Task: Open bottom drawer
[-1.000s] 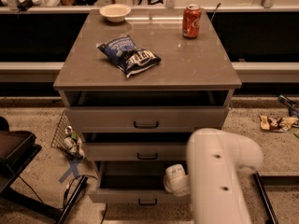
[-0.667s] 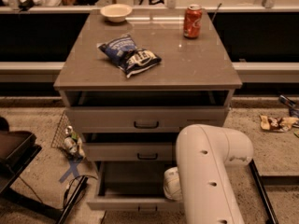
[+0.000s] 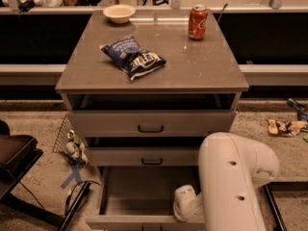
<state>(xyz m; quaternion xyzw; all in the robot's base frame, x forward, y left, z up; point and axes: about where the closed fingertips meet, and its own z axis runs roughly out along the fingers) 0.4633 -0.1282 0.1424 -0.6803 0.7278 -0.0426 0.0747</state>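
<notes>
The grey cabinet (image 3: 192,66) stands at centre. The white arm (image 3: 236,182) covers its lower right. The bottom drawer (image 3: 139,189) stands pulled out, with its interior exposed. The gripper (image 3: 186,205) sits low over the drawer's front right; its grip state cannot be determined.

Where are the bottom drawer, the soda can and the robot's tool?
bottom drawer (image 3: 139,194): camera view, its pale inside floor.
soda can (image 3: 198,22): camera view, its red side.
tool (image 3: 185,205): camera view, its white body by the drawer's front.

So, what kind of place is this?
Probably a robot test area: a grey cabinet with chip bag, soda can and bowl, counters behind. The hand is low at the open bottom drawer.
</notes>
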